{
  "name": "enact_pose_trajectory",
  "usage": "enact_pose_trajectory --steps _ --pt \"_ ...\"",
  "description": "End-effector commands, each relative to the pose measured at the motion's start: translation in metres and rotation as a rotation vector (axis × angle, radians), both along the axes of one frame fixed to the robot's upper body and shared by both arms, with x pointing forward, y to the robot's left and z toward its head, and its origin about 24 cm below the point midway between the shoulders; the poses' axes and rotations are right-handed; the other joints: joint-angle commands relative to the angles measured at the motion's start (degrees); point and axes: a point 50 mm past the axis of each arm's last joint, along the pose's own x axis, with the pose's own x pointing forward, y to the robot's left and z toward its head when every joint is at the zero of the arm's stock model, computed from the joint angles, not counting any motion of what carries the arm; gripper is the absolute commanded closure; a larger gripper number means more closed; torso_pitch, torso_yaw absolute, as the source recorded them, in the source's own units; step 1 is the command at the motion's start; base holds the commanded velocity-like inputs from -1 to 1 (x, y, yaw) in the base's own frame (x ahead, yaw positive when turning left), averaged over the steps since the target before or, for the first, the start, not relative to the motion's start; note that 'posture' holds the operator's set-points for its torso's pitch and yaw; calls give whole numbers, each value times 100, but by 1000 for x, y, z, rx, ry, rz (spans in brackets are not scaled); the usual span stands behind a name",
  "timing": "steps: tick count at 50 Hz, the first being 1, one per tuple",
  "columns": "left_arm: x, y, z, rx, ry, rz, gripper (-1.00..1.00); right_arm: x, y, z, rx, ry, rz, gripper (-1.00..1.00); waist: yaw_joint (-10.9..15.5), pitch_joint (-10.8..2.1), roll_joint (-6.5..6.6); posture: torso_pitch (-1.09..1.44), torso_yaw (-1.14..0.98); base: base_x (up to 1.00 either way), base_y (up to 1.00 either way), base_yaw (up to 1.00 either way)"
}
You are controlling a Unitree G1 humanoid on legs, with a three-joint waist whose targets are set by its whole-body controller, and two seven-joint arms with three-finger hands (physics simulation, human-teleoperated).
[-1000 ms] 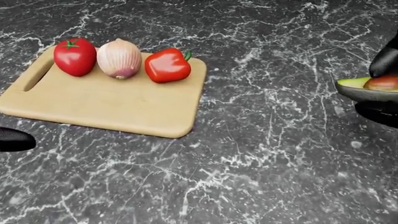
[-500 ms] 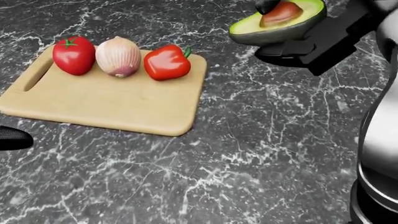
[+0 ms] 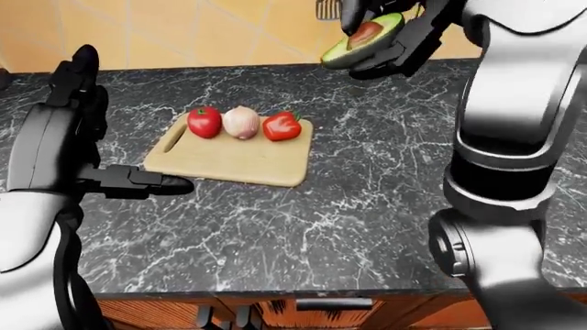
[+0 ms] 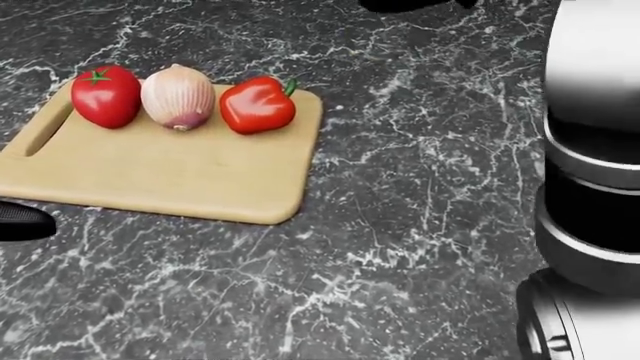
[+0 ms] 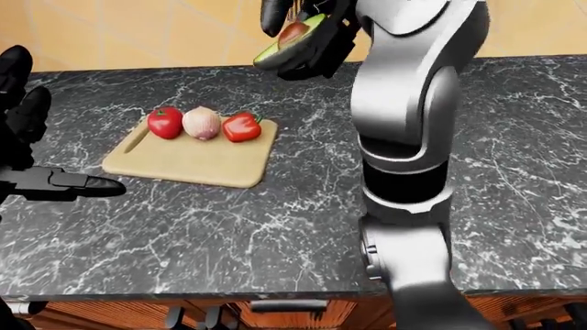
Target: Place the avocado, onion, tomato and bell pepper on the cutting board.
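Observation:
A wooden cutting board [image 4: 170, 176] lies on the dark marble counter, with a tomato [image 4: 104, 95], an onion [image 4: 178, 97] and a red bell pepper [image 4: 257, 105] in a row along its top edge. A halved avocado [image 3: 361, 41] with its pit showing hangs high above the counter, up and to the right of the board, and my right hand [image 3: 378, 36] is shut on it. My left hand [image 3: 151, 184] stays open and holds nothing, low over the counter just left of the board's lower corner.
The marble counter [image 3: 367, 185] stretches to the right of the board. A tiled wall [image 3: 184, 34] rises behind it. Cabinet fronts [image 3: 303, 313] show below the counter's near edge. My right arm [image 3: 514, 124] stands tall at the right of the left-eye view.
My right hand has lifted the avocado up and toward the board, out of the head view's top edge. The head view shifted slightly. The left hand has held still.

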Motion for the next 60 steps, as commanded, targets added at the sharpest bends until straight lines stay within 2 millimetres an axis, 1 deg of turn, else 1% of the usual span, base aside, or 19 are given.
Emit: enact_pose_trajectory --steps 1,6,8,14,16,18,20,21,23,24,31,34,38,42,45,49,53,60 --pt "-4 -2 11 32 -68 6 -100 -3 12 16 -54 -105 47 62 2 -145 21 0 13 0 0 0" --pt "-5 -1 12 36 -66 11 -100 13 32 17 -70 -106 99 62 -15 -157 48 0 13 0 0 0" --pt "-5 -1 11 35 -67 11 -100 17 38 14 -80 -102 120 62 -17 -155 55 0 13 0 0 0" --pt "-6 -1 12 36 -69 15 -100 20 55 10 -156 -93 173 62 -4 -148 46 0 13 0 0 0" --pt "-6 -1 12 35 -70 15 -100 21 57 7 -155 -83 173 62 -3 -148 46 0 13 0 0 0" --pt "-7 0 13 37 -70 16 -100 18 61 5 -123 -77 166 62 5 -151 43 0 13 0 0 0" --pt "-7 0 14 36 -71 14 -100 15 65 -1 -113 -69 177 62 14 -152 36 0 13 0 0 0" --pt "-8 0 15 36 -74 12 -100 12 69 -7 -107 -49 188 62 18 -150 35 0 13 0 0 0" --pt "-7 0 15 37 -72 13 -100 8 72 -10 -115 -36 197 62 25 -148 35 0 13 0 0 0" --pt "-7 0 15 35 -74 12 -100 4 71 -7 -125 -27 202 62 26 -148 34 0 13 0 0 0" --pt "-8 1 12 34 -69 13 -100 6 78 -24 -157 13 214 61 34 -152 55 0 13 0 0 0" --pt "-8 1 10 35 -65 17 -100 5 79 -24 -159 16 217 61 30 -161 60 0 13 0 0 0" --pt "-6 0 8 29 -64 14 -100 3 82 -30 -161 28 224 61 35 -165 69 0 13 0 0 0" --pt "-5 0 8 28 -63 12 -100 -1 80 -28 -161 31 220 61 35 -173 76 0 13 0 0 0" --pt "-6 1 7 28 -62 12 -100 2 78 -32 -157 37 212 61 35 -171 77 0 13 0 0 0" --pt "-6 1 8 30 -63 14 -100 5 81 -43 -156 52 219 61 31 -184 78 0 13 0 0 0" --pt "-7 0 10 31 -66 13 -100 6 83 -44 -160 51 218 60 25 -201 84 0 13 0 0 0" --pt "-6 0 12 35 -67 14 -100 9 92 -53 -165 61 241 61 24 -198 102 0 13 0 0 0"
